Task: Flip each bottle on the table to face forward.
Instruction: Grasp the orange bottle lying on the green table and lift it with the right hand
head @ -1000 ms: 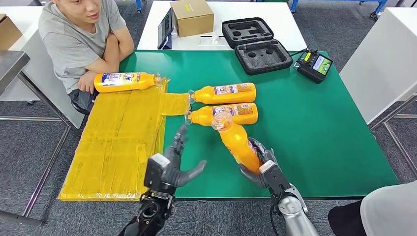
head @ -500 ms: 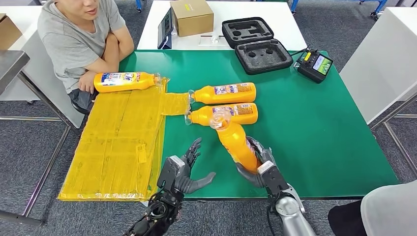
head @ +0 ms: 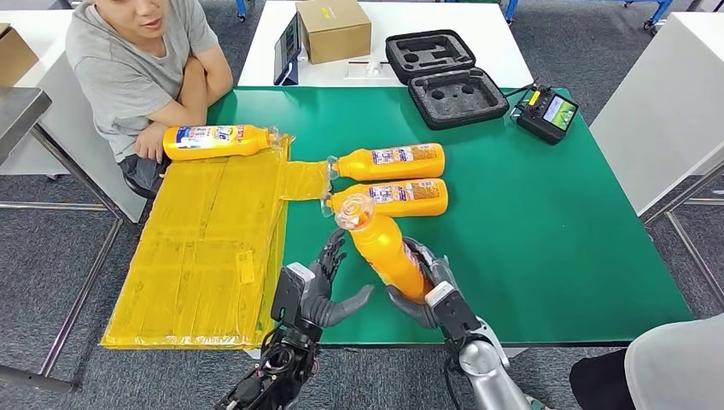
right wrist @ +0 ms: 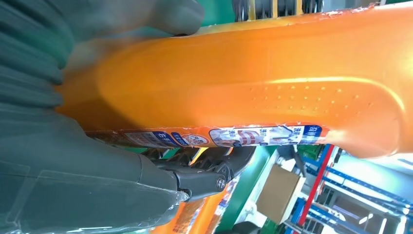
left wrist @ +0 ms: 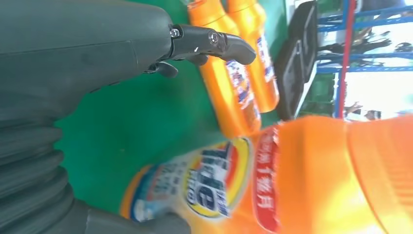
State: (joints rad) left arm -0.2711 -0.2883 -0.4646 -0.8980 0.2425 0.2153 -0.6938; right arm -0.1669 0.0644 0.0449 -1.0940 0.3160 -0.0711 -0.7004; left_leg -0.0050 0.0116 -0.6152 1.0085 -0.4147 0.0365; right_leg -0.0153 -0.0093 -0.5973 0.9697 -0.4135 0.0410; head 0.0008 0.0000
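You have four orange bottles in play, all capped, their contents hidden by the opaque plastic. Your right hand grips the lower body of the held bottle, fingers wrapped round it, and the bottle stands tilted off the green table with its clear cap leaning toward the two lying ones. In the right wrist view the thumb and dark fingers close on either side of the orange body, with the label strip facing the fingers. Your left hand sits just beside that bottle, holding nothing, fingers spread wide and thumb pointing toward it; the left wrist view shows the held bottle's front label close up, blurred. Behind, the near lying bottle and the far lying bottle rest side by side on the cloth, caps toward the yellow sheet. A fourth bottle lies on the far end of that sheet, next to a seated person. An open black foam case sits at the table's back edge, its cut-outs holding nothing, and a closed cardboard box stands on the white table beyond. Compared with half a second ago, the held bottle and your right hand have shifted leftward, closing the space to your left hand; the lying bottles have stayed put.
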